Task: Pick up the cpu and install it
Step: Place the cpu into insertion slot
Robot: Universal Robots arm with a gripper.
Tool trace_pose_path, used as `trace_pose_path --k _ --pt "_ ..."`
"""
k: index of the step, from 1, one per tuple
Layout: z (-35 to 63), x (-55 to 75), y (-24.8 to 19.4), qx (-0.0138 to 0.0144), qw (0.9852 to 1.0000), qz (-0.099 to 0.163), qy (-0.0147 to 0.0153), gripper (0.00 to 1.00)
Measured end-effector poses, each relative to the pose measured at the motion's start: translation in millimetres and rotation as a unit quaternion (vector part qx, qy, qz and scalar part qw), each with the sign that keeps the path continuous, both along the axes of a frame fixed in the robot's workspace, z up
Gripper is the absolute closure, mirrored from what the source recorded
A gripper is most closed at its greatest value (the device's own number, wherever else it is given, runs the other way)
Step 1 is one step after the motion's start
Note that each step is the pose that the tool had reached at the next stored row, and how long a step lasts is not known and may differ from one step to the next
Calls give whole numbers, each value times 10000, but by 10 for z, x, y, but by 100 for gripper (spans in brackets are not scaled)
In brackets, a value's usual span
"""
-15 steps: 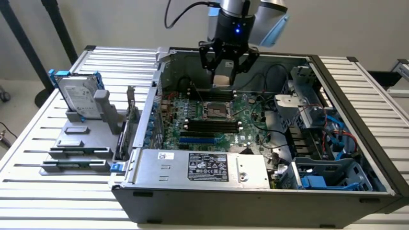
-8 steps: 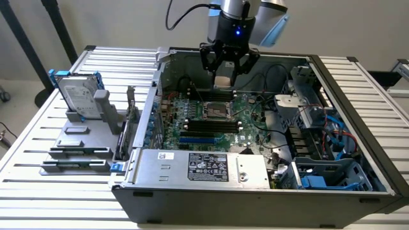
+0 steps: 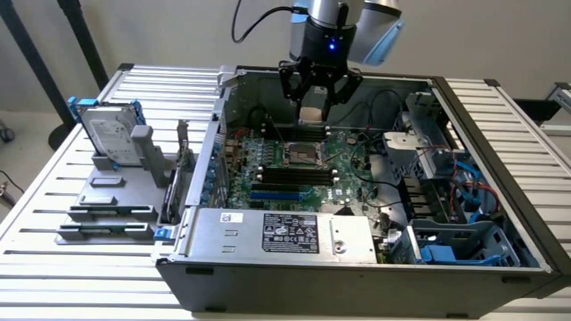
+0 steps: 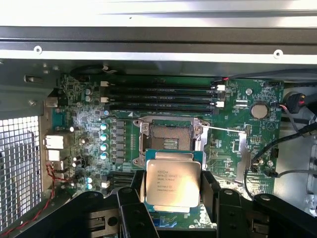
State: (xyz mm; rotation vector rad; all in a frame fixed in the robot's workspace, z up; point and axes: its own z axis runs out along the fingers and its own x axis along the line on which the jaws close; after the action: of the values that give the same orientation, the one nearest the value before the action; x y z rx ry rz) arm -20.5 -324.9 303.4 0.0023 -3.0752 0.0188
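You're hanging the arm (image 3: pixel 332 23) nearly straight down over the open computer case (image 3: pixel 267 287), wrist vertical, a blue light glowing on it, gripper (image 3: pixel 312 107) pointing at the motherboard (image 3: pixel 295 184). The black fingers (image 4: pixel 210 191) are clamping the cpu (image 4: pixel 172 183) on two opposite edges, so you're grasping it, not letting go. The cpu is riding flat between them, silver metal top facing the wrist camera, printed text showing on it.

In the exterior view the cpu (image 3: pixel 311 114) is hanging in the air above the board, apart from it, toward the far part of the case interior. The socket (image 4: pixel 171 136) is lying open and bare on the board with its metal frame around it. In the wrist view the cpu is covering the socket's nearer edge; can't tell whether you're lining up squarely over it. Memory slots (image 4: pixel 158 96) are running on the far side of the socket from the cpu.

The power supply box (image 3: pixel 285 234) is sitting in the case closest to the exterior camera. The hard drive (image 3: pixel 111 134) is standing on a grey rack outside the case, on the exterior view's left, on the slatted table (image 3: pixel 45 214)
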Motion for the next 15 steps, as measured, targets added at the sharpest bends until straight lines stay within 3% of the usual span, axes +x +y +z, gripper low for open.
trace_pose_path --k 11,15 --pt "-1 -14 0 0 10000 -8 0 45" --pt "-12 -28 0 1 9997 -235 -1 45"
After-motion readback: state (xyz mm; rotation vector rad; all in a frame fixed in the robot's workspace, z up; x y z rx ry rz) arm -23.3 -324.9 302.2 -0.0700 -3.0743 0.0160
